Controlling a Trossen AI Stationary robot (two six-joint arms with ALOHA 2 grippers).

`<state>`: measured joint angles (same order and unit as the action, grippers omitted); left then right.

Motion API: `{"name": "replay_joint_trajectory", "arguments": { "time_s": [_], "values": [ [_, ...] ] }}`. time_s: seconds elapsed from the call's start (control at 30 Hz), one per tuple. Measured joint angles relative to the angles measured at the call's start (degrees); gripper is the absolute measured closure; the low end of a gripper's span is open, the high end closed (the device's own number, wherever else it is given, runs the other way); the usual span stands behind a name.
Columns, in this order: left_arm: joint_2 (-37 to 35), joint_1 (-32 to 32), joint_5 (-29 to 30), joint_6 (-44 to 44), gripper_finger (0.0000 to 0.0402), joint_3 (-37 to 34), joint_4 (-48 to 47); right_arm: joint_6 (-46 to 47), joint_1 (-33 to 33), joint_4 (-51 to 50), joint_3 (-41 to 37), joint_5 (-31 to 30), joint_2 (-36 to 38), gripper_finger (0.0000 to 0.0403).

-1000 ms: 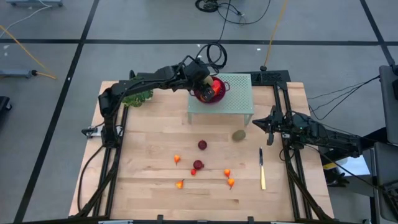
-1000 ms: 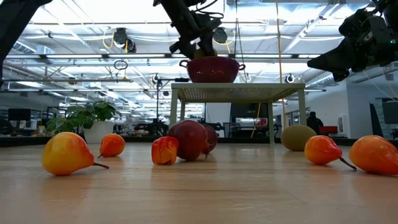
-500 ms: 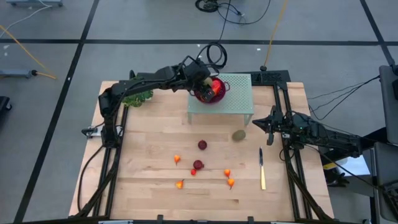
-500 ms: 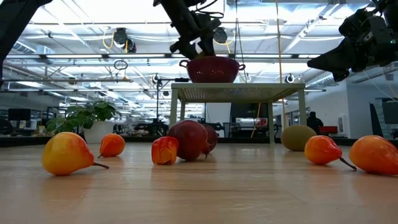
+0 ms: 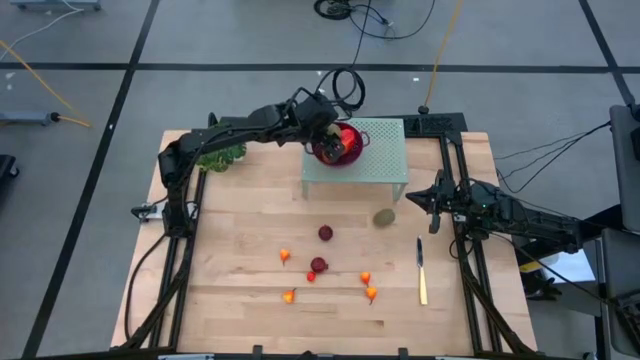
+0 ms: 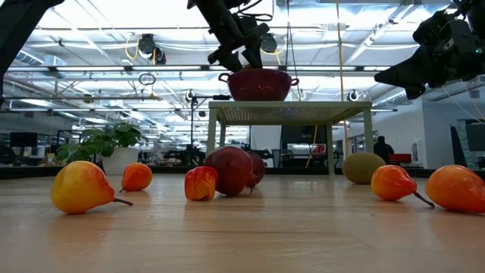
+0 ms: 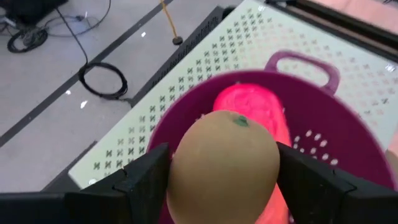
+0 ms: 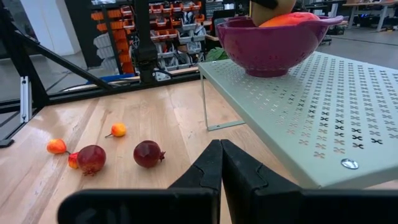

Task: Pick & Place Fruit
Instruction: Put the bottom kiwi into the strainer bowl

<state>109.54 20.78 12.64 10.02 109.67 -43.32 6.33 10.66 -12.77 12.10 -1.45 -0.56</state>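
Left gripper [image 7: 221, 177]: jaws part-open astride brownish-green oval [image 7: 222, 165], grip uncertain, over purple colander [image 5: 347, 148].
Right gripper [image 8: 220, 163]: jaws closed, empty, right bench [image 5: 240, 230] edge.

I have the rack [image 5: 385, 160] at the table's [image 5: 240, 215] far edge, with the bowl [image 5: 340, 146] on its left part. In front lie an oval [image 5: 384, 217], two balls [image 5: 326, 233] and several small bits [image 5: 288, 296]. The knife [image 5: 421, 272] lies to their right. The sprig [image 5: 222, 157], I think, sits far left.
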Motion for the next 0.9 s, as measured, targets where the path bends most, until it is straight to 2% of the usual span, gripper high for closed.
{"name": "replay_joint_trajectory", "arguments": {
  "time_s": [0.23, 0.77, 0.9],
  "values": [
    [0.0, 0.0, 0.0, -0.9, 0.0126, 0.0, 3.1, 0.1, 0.0, 0.0, 0.0, 0.0, 0.0, 0.0403],
    [-0.1, 0.0, -0.1, -0.9, 0.0125, 0.0, 1.4, 0.1, 0.0, 0.0, 0.0, 0.0, 0.0, 0.0403],
    [-0.1, 0.0, -0.1, -0.9, 0.0111, 0.0, 1.4, 0.1, 0.0, 0.0, 0.0, 0.0, 0.0, 0.0403]
  ]
}}
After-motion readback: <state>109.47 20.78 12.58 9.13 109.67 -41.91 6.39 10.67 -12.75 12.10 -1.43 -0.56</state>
